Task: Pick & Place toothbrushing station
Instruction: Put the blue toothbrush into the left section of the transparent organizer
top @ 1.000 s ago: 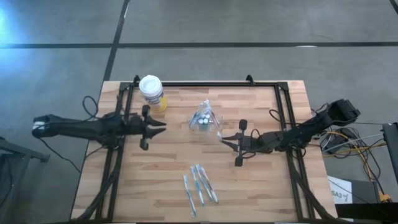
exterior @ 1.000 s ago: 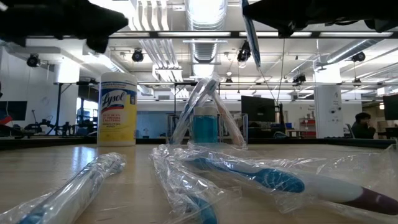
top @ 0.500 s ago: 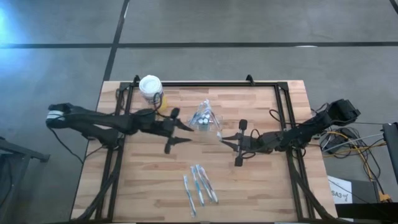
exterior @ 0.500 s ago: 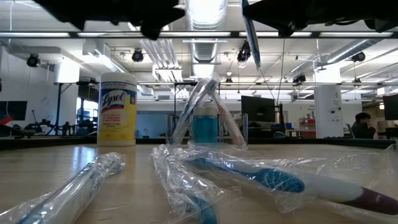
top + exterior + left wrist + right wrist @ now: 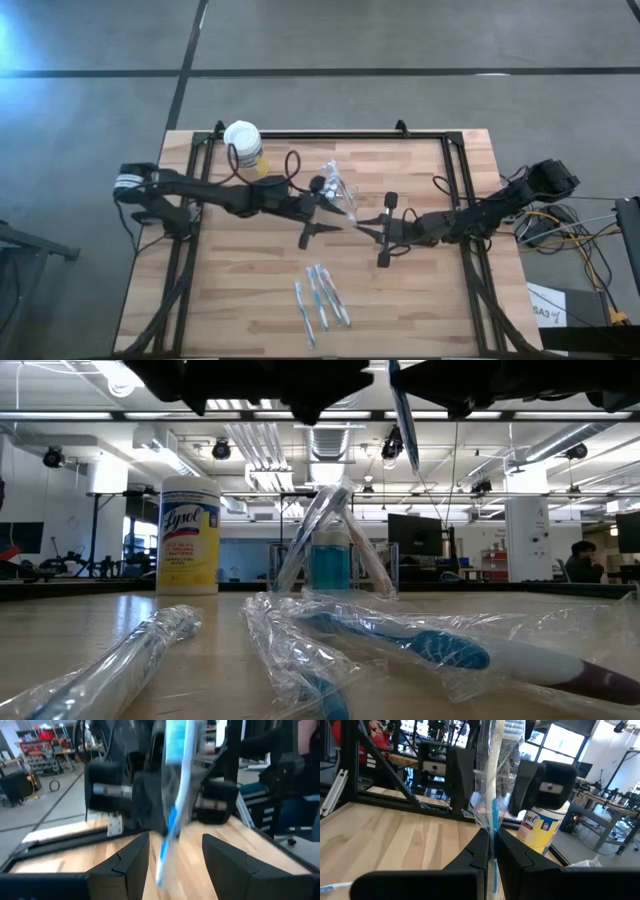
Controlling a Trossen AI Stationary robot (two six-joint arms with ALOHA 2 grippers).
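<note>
My right gripper [image 5: 362, 222] is shut on a clear-wrapped blue and white toothbrush [image 5: 492, 805] above the table's middle. My left gripper [image 5: 340, 212] reaches in from the table's left and is open. Its fingertips are just short of that toothbrush [image 5: 175, 805], and I see no touch. The clear holder [image 5: 330, 560] stands on the table at the far middle with toothbrushes leaning in it. The left arm partly covers the holder in the high view [image 5: 336, 186]. My right gripper pinches the wrapped toothbrush's handle [image 5: 492, 837] between its two shut fingers. The fingers lie level, coming from the table's right, across the brush. The brush stands about upright, lifted clear of the table, and its lower end [image 5: 410, 455] hangs below the gripper.
A yellow white-lidded canister [image 5: 243, 147] stands at the far left. Several wrapped toothbrushes [image 5: 320, 295] lie loose near the table's front edge. A black frame [image 5: 460, 190] runs along the table's sides and back.
My left gripper has moved toward the table's right, from beside the canister to the toothbrush in my right gripper, and is open wider, with its fingertips just short of the brush. My right gripper and the brush have kept still.
</note>
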